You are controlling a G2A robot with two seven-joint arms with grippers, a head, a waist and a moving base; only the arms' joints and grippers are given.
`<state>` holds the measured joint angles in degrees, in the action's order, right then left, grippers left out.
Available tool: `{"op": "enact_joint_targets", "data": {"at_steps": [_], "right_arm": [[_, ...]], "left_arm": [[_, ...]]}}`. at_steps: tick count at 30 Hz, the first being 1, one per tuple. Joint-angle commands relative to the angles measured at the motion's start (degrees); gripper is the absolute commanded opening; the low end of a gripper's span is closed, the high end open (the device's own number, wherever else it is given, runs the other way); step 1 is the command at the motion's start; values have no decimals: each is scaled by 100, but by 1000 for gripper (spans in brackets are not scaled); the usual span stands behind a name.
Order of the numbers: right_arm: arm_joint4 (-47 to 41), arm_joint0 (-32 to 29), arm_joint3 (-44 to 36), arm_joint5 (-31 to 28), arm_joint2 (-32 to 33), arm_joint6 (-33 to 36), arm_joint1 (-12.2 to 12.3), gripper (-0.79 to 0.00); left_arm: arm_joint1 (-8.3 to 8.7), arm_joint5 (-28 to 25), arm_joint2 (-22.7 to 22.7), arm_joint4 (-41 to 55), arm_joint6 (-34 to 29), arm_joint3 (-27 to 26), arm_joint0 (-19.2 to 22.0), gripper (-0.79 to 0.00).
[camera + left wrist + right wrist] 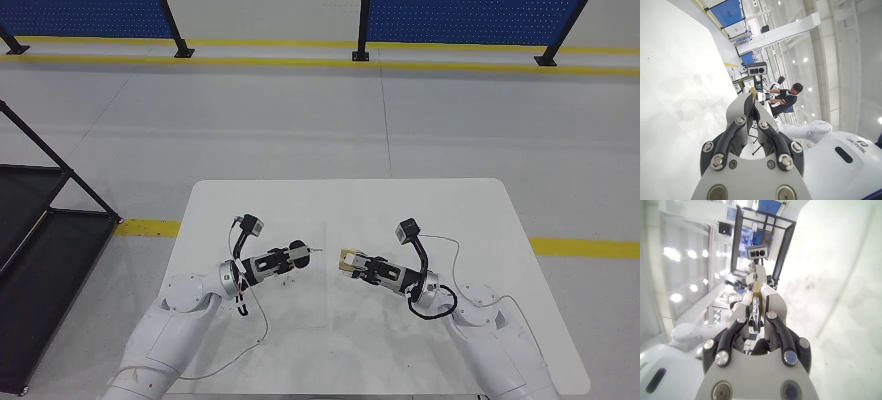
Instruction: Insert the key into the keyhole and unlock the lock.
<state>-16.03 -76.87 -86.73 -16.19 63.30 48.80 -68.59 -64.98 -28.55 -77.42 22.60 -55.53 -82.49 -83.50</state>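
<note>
Inspecting alignment, found left fingers (736,111) clamped on key (313,247), right fingers (776,302) clamped on lock (755,291); key's long axis pointed across at lock, near yet apart, above counter (450,210).

A white table (470,210) with rounded corners stands on a pale grey floor (300,120). Its smooth top shows faint smudges and a few dark specks.

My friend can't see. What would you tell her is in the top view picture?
Two robot arms meet over a white table: the left gripper holds a thin key pointed at a brass lock in the right gripper, with a gap between them. The key is not in the lock yet.
</note>
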Motion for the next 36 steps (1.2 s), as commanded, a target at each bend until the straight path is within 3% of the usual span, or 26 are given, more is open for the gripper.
{"op": "enact_joint_targets", "data": {"at_steps": [1, 8, 19, 21, 25, 28, 32, 36], "right_arm": [[0, 0, 0, 0, 0, 0, 0, -785], [0, 0, 0, 0, 0, 0, 0, -785], [0, 0, 0, 0, 0, 0, 0, -785], [0, 0, 0, 0, 0, 0, 0, -785], [0, 0, 0, 0, 0, 0, 0, -785], [0, 0, 0, 0, 0, 0, 0, -785], [0, 0, 0, 0, 0, 0, 0, -785], [0, 0, 0, 0, 0, 0, 0, -785]], "left_arm": [[-1, -7, 5, 10, -5, 2, 2, -785], [8, -165, -13, -321, 136, -62, 2, -785], [42, -2761, -3, -2224, 740, 381, 296, -785], [89, -2945, -152, -3277, 1029, 199, 438, -785], [123, -2945, -304, -4913, 2014, -438, 327, -785], [180, -2945, -352, -6555, 3153, -765, 194, -785], [273, -2945, -248, -8794, 4933, -745, 145, -785], [375, -2945, -21, -10401, 6666, -490, 250, -785]]}}
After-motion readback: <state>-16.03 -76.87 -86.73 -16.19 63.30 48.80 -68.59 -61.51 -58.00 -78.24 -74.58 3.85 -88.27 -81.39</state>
